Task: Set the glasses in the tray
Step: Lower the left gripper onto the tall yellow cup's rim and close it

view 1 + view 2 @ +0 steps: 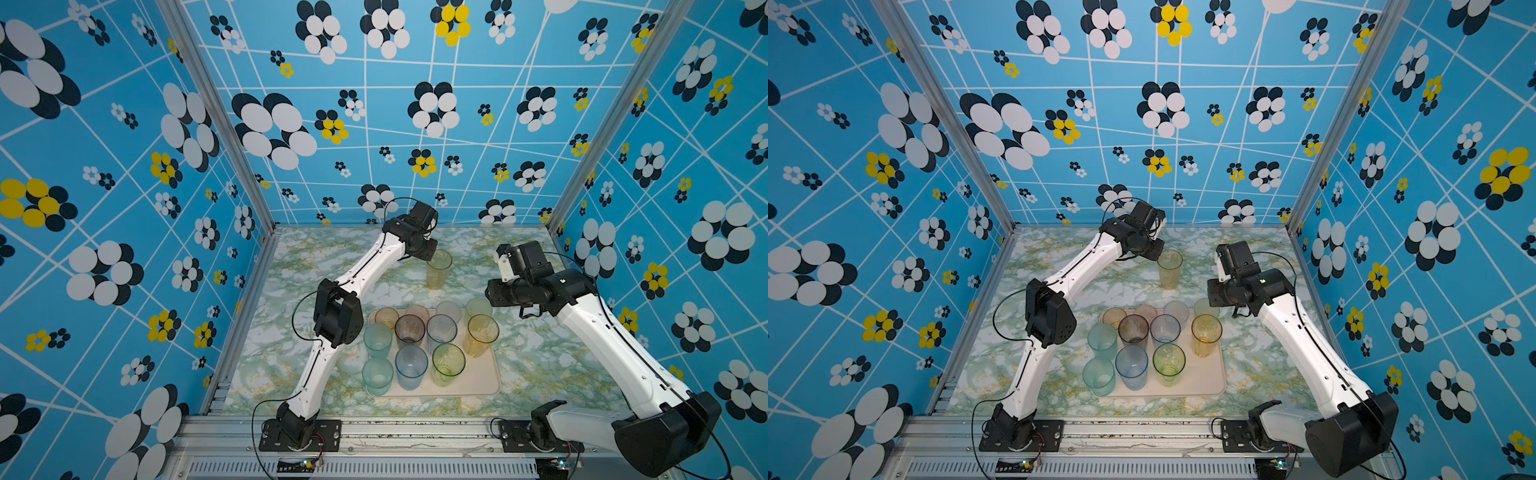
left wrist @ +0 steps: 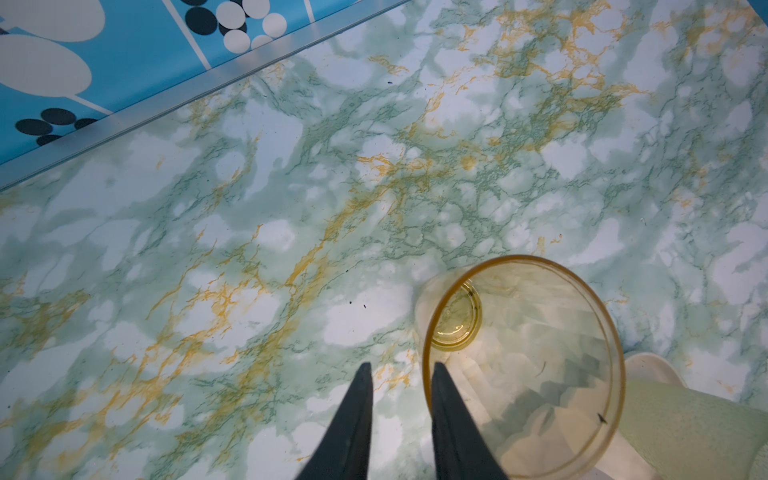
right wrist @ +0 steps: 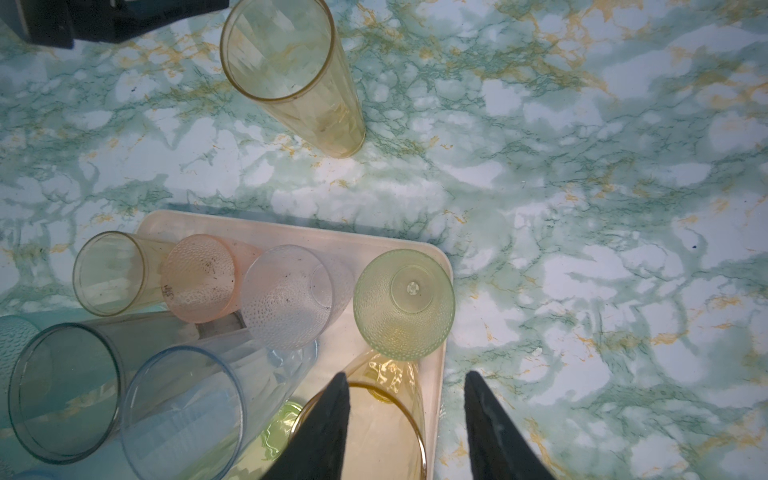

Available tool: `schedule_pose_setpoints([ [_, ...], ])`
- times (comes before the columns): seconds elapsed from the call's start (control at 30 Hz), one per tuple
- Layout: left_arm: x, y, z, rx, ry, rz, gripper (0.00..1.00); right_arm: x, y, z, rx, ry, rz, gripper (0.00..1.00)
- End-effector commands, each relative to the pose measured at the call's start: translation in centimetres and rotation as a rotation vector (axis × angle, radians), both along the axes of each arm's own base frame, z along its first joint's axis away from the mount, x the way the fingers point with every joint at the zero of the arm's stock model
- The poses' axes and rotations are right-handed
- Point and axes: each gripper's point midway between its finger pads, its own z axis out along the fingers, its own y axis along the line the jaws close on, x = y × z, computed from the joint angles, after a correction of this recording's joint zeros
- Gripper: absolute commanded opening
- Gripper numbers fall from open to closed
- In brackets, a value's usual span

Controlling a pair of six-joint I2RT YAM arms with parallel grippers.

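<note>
Amber, faceted tumbler (image 1: pixel 437 270) stands upright on marbled table (image 1: pixel 540 353), beyond the cream tray (image 1: pixel 478 382) crowded with tinted glasses (image 1: pixel 411 365). Left gripper (image 2: pixel 401 368) slightly apart at its rim; right gripper (image 3: pixel 406 374) spread, empty

Eleven tumblers (image 1: pixel 410 328) crowd the left and far parts of the tray (image 1: pixel 482 380), leaving only its near right corner bare; open marble tabletop (image 1: pixel 540 357) lies to its right, a lone yellow tumbler (image 1: pixel 438 269) stands beyond the far rim, and the left arm's elbow (image 1: pixel 336 316) hangs just beside the left edge
</note>
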Motion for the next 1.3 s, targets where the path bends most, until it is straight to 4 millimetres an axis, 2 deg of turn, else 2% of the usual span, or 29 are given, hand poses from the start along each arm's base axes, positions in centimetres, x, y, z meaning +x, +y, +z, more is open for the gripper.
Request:
schedule_pose_setpoints([
  [0.0, 0.0, -0.5, -0.9, 0.023, 0.002, -0.020, 0.28, 0.2, 0.2, -0.8, 0.006, 0.012, 0.020, 0.48],
  [0.33, 0.0, -1.5, -1.7, 0.029, 0.006, -0.041, 0.29, 0.2, -0.2, -1.1, 0.010, 0.016, 0.015, 0.48],
  [0.9, 0.3, -1.5, -2.7, 0.050, 0.015, -0.041, 0.26, 0.0, -0.9, -1.2, 0.009, 0.010, 0.005, 0.48],
  [1.0, 0.4, -1.4, -2.7, 0.056, 0.013, -0.038, 0.24, 0.0, -0.9, -1.2, 0.011, 0.008, 0.004, 0.48],
  [1.1, 0.4, -1.4, -2.8, 0.057, 0.013, -0.038, 0.16, 0.0, -0.9, -1.3, 0.013, 0.010, 0.004, 0.48],
  [1.27, 0.4, -1.3, -2.9, 0.063, 0.015, -0.037, 0.15, 0.0, -1.0, -1.5, 0.014, 0.012, 0.004, 0.48],
])
